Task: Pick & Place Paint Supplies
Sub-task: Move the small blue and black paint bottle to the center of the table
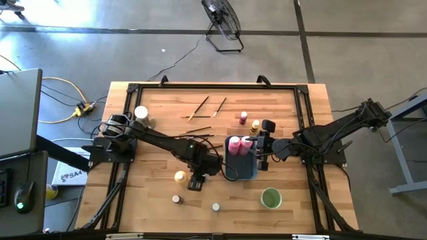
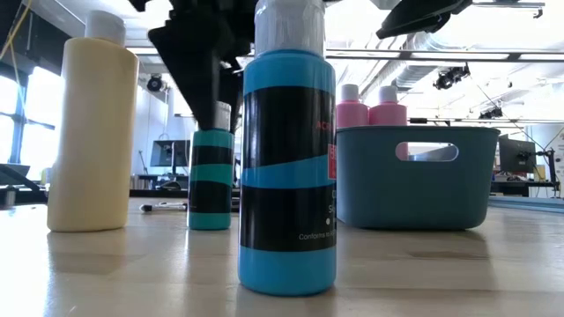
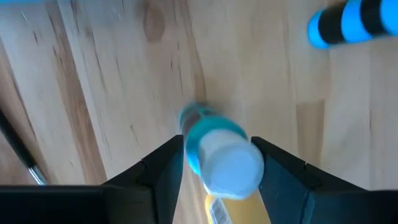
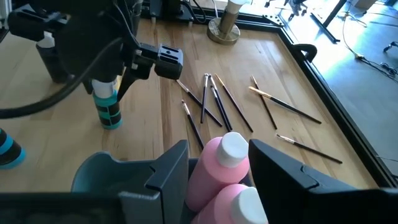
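Paint supplies lie spread over the tabletop (image 1: 153,207); two pink bottles (image 1: 241,144) stand in the blue-grey tray (image 1: 241,171) at centre of the high view, their white caps up; a cream bottle (image 1: 180,177) stands left of centre, two small capped bottles (image 1: 176,199) lower down, and brushes (image 1: 207,107) lie loose in the upper middle; a further pink bottle (image 1: 243,118) and a yellow one (image 1: 255,125) stand above the tray; a green cup (image 1: 271,198) sits at lower right. The left gripper (image 1: 195,181) hangs just left of the tray over a blue-banded bottle (image 3: 214,146), its jaws open to either side of the white cap; whether the fingers (image 3: 163,168) touch it cannot be told, the wrist view being blurred. The right gripper (image 4: 219,165), at the tray's right edge, has its jaws open above the cap of one pink bottle, not closed on it.
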